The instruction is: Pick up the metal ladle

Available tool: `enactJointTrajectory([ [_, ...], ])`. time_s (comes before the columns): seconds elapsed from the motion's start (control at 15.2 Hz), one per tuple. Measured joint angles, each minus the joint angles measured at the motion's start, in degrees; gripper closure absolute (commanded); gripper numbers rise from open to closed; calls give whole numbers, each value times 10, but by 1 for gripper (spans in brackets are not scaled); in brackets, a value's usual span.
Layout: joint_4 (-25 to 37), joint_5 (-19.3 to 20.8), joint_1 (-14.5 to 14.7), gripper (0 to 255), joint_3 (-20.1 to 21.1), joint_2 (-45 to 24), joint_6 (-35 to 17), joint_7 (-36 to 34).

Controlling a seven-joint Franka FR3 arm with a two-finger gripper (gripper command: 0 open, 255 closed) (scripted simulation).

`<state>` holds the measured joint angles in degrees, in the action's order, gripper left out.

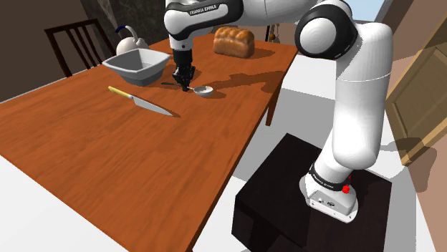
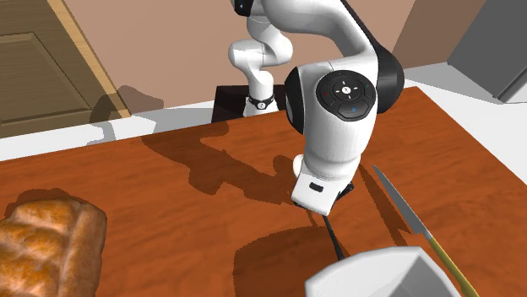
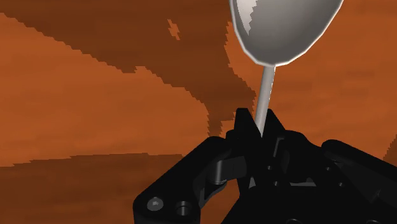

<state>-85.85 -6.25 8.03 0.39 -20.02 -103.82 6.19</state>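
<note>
Right now I am clasping the thin handle of the silver ladle (image 1: 204, 90) (image 3: 283, 28) between the narrowed fingers of my gripper (image 1: 185, 84) (image 3: 257, 124). Its bowl is sitting low at the reddish-brown wooden table (image 1: 107, 157); whether it is touching the wood I cannot tell. In the shoulder view a white bowl (image 1: 136, 66) is standing just left of the ladle, a yellow-handled knife (image 1: 143, 102) is lying nearer, and a bread loaf (image 1: 234, 41) is resting at the far edge. A dark chair (image 1: 75, 43) is standing beyond the table's far left, and a panelled wooden door (image 1: 419, 100) is showing at the right.
</note>
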Motion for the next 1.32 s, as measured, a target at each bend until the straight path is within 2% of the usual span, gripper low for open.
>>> enactJointTrajectory([
  [0.46, 15, 0, 0, 255, 0, 0, 14, -1],
  [1.32, 123, 2, -1, 255, 0, -7, 116, -11],
])
